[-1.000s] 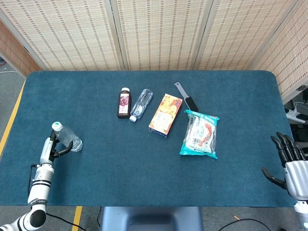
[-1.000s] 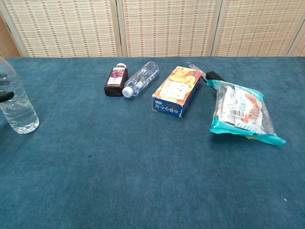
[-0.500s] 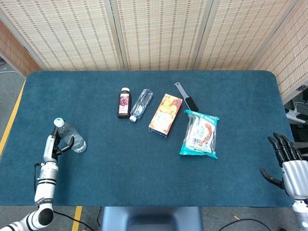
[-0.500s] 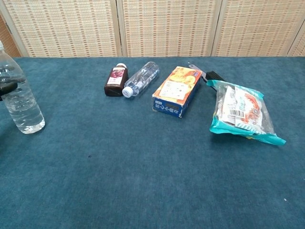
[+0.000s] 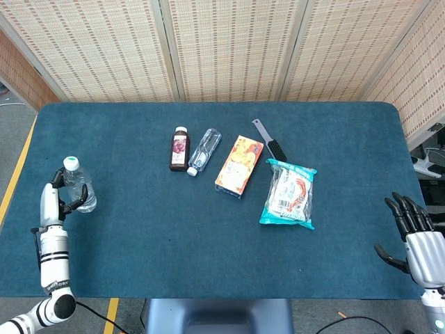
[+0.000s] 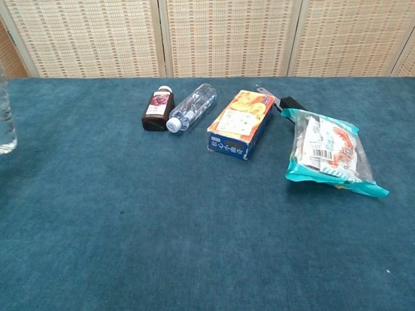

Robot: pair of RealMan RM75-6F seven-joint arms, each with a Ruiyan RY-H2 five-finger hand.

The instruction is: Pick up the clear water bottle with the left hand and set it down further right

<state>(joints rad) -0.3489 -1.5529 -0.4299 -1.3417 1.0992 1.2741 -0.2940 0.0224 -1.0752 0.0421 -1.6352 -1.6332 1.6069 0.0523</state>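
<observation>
The clear water bottle (image 5: 78, 188), upright with a pale cap, is at the table's left side. My left hand (image 5: 55, 200) grips it from the left, fingers curled round its body. In the chest view only a sliver of the bottle (image 6: 5, 123) shows at the left edge, and the left hand is out of frame there. Its base is clear of the cloth. My right hand (image 5: 415, 233) hangs by the table's right edge, fingers spread, holding nothing.
On the blue table (image 5: 139, 236), a dark juice bottle (image 5: 179, 149), a second clear bottle lying down (image 5: 203, 151), an orange box (image 5: 239, 165), a grey-handled brush (image 5: 268, 142) and a teal snack bag (image 5: 288, 194) lie across the middle.
The left hand first carried the bottle slightly right, then swung it back left and farther from me. In the chest view it has slid almost out of frame. The right hand barely moved.
</observation>
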